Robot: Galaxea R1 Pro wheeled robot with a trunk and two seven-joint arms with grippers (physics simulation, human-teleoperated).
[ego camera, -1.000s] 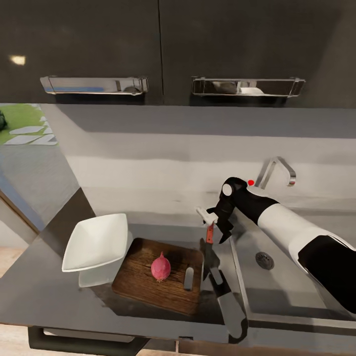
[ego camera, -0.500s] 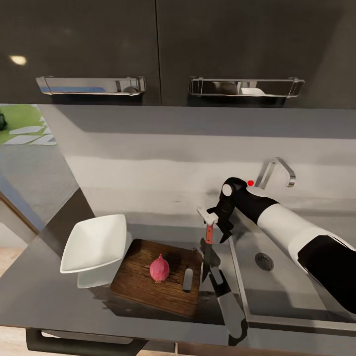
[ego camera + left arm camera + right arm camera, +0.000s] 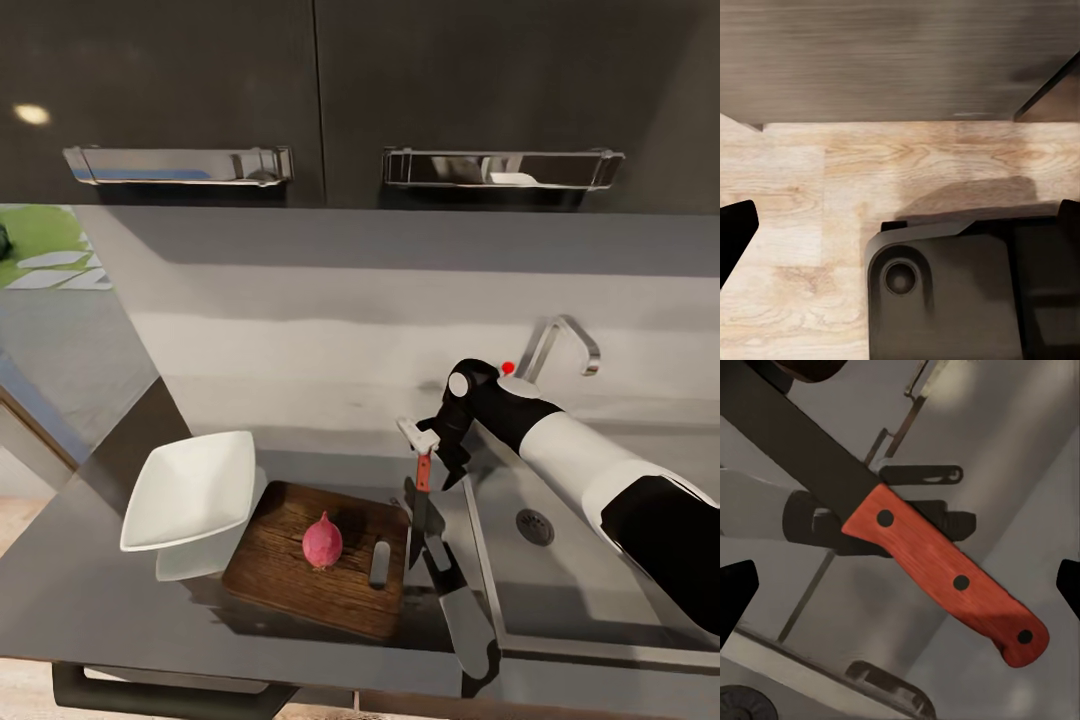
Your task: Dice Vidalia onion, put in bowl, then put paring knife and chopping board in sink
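Note:
The Vidalia onion [image 3: 322, 540] stands on the chopping board [image 3: 290, 585], which lies on the countertop [image 3: 90, 590] next to the white bowl [image 3: 190, 490]. The paring knife [image 3: 421, 495] lies on the strip between the board and the sink [image 3: 590, 600], red handle towards the wall, dark blade towards the front. My right gripper [image 3: 436, 455] hovers open just over the handle. In the right wrist view the knife [image 3: 945, 570] runs between the spread fingertips [image 3: 735, 592] without touching them. My left gripper [image 3: 900, 225] hangs low and open over the wooden floor.
The chrome tap [image 3: 560, 345] with its red knob [image 3: 508, 367] rises behind my right arm. Dark wall cabinets with bar handles [image 3: 180, 165] hang above. The robot's dark base [image 3: 960, 292] and a cabinet front [image 3: 892, 60] fill the left wrist view.
The head view has shifted a little, so the whole picture sits slightly differently. The right gripper stays over the knife handle, and the onion, board and bowl have not moved.

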